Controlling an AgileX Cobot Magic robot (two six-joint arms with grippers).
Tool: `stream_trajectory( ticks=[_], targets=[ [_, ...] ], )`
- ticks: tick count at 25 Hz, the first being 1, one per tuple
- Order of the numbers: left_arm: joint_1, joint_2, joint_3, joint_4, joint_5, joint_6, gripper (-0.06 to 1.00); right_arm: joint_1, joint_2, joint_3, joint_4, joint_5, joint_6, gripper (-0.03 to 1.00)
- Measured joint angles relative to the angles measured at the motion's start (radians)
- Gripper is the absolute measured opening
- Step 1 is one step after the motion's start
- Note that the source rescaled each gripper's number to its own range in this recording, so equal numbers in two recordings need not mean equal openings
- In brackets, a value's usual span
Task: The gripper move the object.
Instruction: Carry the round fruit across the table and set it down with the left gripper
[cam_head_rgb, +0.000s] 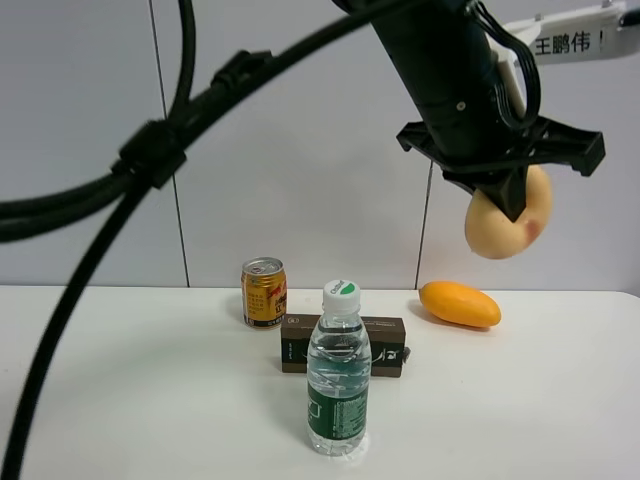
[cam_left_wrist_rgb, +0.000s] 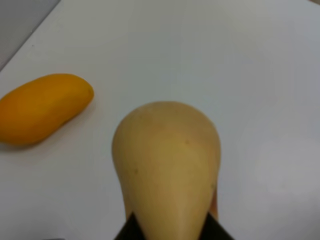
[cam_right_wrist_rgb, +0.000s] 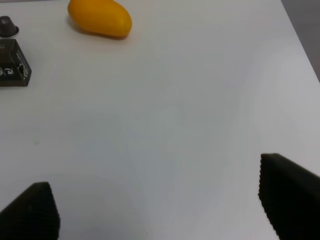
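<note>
Slanting down from the top of the high view toward its right side, black arm ending in the left gripper (cam_head_rgb: 512, 200), fingers clamped on the upper part of the object (cam_head_rgb: 500, 235). Held high in the air, well clear of the white table (cam_head_rgb: 150, 400) and above the orange mango (cam_head_rgb: 459, 304); long axis near upright, rounded free end pointing down, reddish blotch low on one flank. Meanwhile, right gripper (cam_right_wrist_rgb: 160, 205) spread wide over the table.

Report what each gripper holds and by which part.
The left gripper holds the pale peach fruit aloft, pinched at its upper end, with the rest hanging below. The right gripper is open and holds nothing.
</note>
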Motion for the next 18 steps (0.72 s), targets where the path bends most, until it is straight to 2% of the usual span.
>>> stream_trajectory(
  ticks=[6, 18],
  targets=[
    [-0.003, 0.107, -0.001, 0.001, 0.003, 0.017, 0.0, 0.0, 0.0, 0.0, 0.0, 0.0, 0.0, 1.0],
    [-0.003, 0.273, -0.001, -0.003, -0.089, 0.061, 0.0, 0.0, 0.0, 0.0, 0.0, 0.0, 0.0, 1.0]
  ],
)
